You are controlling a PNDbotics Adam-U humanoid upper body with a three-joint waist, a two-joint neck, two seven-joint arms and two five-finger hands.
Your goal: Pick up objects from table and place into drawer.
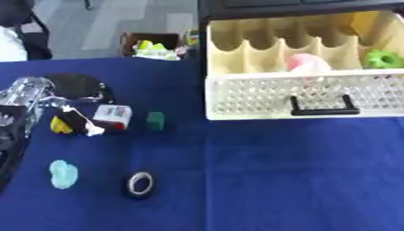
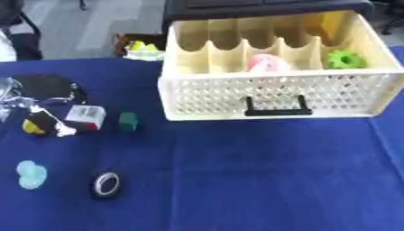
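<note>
Item one: the cream perforated plastic drawer stands pulled open at the table's 1 o'clock, on the dark blue tablecloth. Its long axis runs 9 to 3 o'clock, and its black handle faces 6 o'clock. Scalloped dividers split it into compartments running front to back. A pink rounded object lies in a middle compartment. A bright green lobed object lies in a compartment toward 3 o'clock.

Item two: loose objects on the cloth, all at the 9 o'clock side, well apart from the drawer. A small white box with a red edge lies just beside a small dark green cube, which is at its 3 o'clock. A black roll of tape lies flat, its hole facing up, at 7 o'clock. A pale turquoise lumpy object lies at the roll's 9 o'clock, its long axis running 12 to 6 o'clock.

Item three: the robot's left hand, black and silver, enters from the 9 o'clock edge and is touching the white box. Beside its fingers lies a small yellow object. The object's form and heading cannot be determined.

Item four: a flat black oval shape at the hand's 12 o'clock is part of the hand. Beyond the table's far edge, a brown box holds yellow-green items
</note>
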